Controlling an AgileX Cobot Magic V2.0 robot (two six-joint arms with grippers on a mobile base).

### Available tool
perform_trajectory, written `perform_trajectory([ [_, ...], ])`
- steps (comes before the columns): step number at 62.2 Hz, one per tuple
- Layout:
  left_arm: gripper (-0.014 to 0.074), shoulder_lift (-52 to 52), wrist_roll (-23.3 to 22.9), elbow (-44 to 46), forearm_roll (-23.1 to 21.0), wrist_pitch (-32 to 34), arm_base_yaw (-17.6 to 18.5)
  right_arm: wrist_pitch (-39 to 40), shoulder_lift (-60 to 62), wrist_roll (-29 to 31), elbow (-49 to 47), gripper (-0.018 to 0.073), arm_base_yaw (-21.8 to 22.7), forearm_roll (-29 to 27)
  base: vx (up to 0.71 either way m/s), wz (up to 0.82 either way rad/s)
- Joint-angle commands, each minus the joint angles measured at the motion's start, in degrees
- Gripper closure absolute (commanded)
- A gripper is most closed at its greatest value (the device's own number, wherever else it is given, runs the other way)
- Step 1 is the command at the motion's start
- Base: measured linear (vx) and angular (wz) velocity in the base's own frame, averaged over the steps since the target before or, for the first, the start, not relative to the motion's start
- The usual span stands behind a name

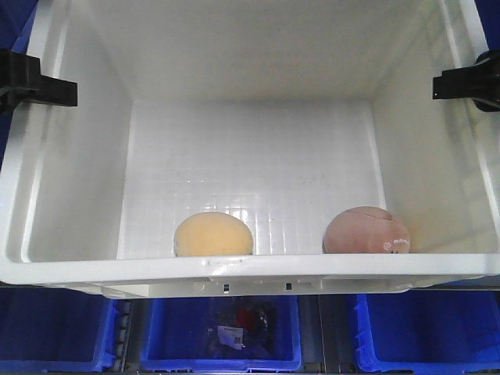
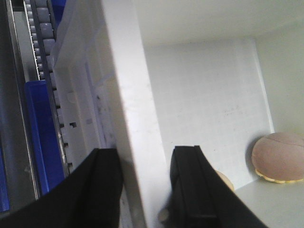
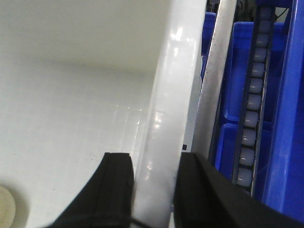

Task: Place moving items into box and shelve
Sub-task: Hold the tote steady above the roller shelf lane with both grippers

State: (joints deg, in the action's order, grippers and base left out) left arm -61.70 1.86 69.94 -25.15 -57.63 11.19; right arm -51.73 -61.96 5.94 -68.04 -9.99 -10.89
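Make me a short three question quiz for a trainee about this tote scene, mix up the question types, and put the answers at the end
1. True or false: both soft balls lie inside the white tote.
2. Multiple choice: what is each gripper clamped on? A) a ball B) a side wall of the tote C) a blue bin
3. Fill in: in the front view, the pink ball lies to the ____ of the yellow ball.

Key
1. True; both rest on the tote floor by the wall nearest the camera.
2. B; the left gripper and the right gripper each straddle a wall, one finger inside and one outside.
3. Right.
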Motion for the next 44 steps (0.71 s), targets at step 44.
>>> perform_trajectory([
  [44,0.0603,1.69,1.17,2.47,-3.83,6.95,0.29,8.19,1.68,0.95,-2.48,0.0565,0.2,-1.24,0.0,0.0],
])
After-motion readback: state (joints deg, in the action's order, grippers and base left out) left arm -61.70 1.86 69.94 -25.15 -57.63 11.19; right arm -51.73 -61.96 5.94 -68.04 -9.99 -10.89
